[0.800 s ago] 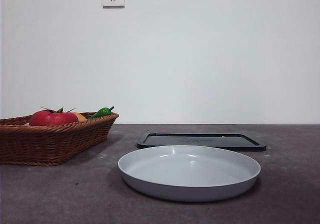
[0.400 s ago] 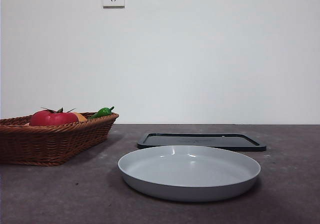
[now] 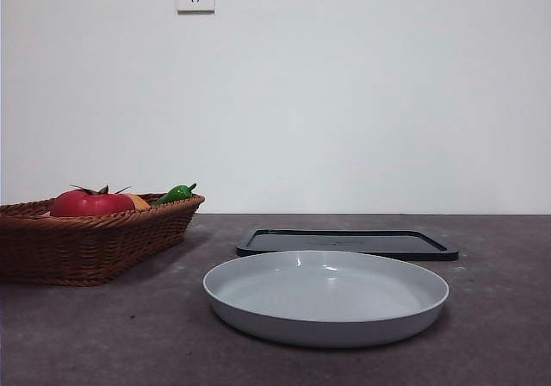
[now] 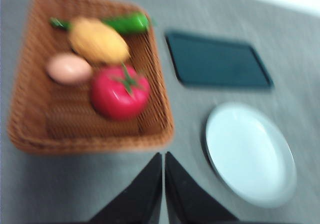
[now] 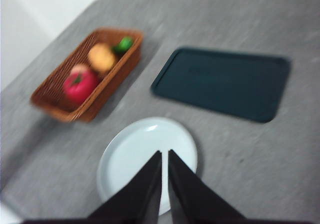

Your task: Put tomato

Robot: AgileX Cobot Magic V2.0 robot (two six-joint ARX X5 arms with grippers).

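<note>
The red tomato point(image 3: 90, 203) with a green stem lies in a brown wicker basket point(image 3: 86, 248) at the left of the table. It also shows in the left wrist view point(image 4: 120, 92) and the right wrist view point(image 5: 79, 83). My left gripper point(image 4: 163, 156) is shut and empty, high above the table by the basket's near edge. My right gripper point(image 5: 165, 155) is shut and empty, high above the table, short of the grey plate point(image 5: 147, 161). Neither arm shows in the front view.
The basket point(image 4: 30, 129) also holds an orange fruit point(image 4: 99, 40), a pale egg-like thing point(image 4: 69, 68) and a green pepper point(image 4: 126, 23). A grey plate point(image 3: 325, 298) sits front centre. A black tray point(image 3: 346, 244) lies behind it.
</note>
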